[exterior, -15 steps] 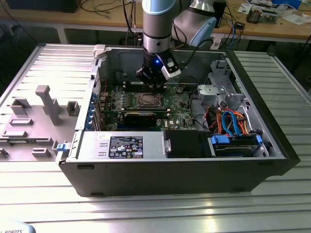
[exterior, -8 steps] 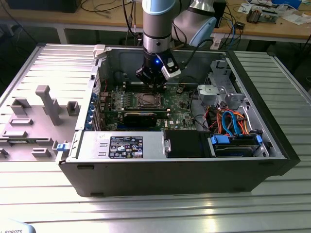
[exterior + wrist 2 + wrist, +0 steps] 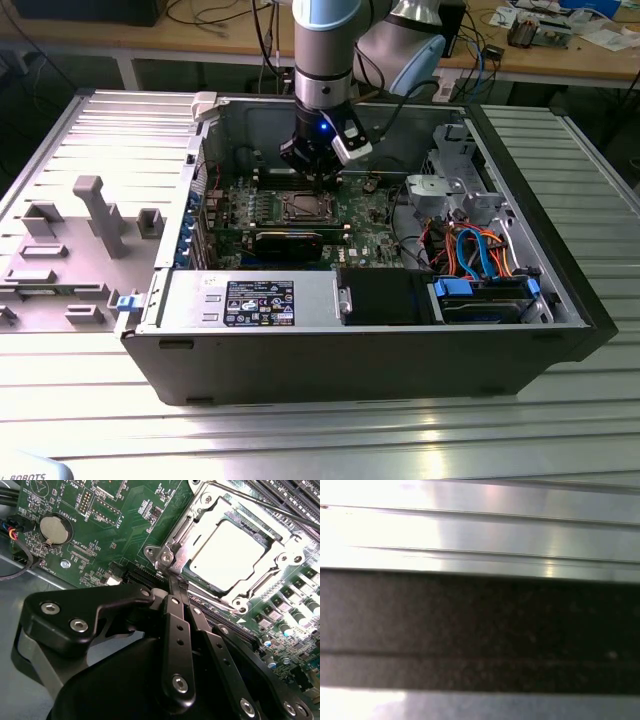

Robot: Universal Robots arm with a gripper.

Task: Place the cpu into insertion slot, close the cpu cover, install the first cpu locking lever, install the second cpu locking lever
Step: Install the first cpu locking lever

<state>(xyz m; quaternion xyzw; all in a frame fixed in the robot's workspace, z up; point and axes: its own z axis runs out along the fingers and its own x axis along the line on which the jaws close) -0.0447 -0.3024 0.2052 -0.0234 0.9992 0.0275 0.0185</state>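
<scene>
1. At the exterior view's left, a ribbed metal counter [image 3: 120,130] carries grey plastic fixture blocks [image 3: 95,215], well apart from the work.
2. Toward the middle, an open computer case [image 3: 360,350] lies on its side, showing a green circuit board [image 3: 370,205].
3. The arm reaches down into the case, and its pincer [image 3: 318,172] hangs just beside the far edge of the insertion slot [image 3: 303,207].
4. In the second wrist view, the black pincer [image 3: 169,582] has its fingers drawn together into one narrow tip. The tip rests at a corner of the cpu cover [image 3: 200,587]. It grips no lever there; whether it presses, I cannot tell.
5. The cpu [image 3: 227,552] sits in the slot, its pale metal top showing through the cover's square cut-out. The cover looks folded down over it.
6. The slot lies ahead and to the right of the pincer tip, extending away from it.
7. At the exterior view's right, orange and blue cables [image 3: 475,255] fill the drive bay.
</scene>
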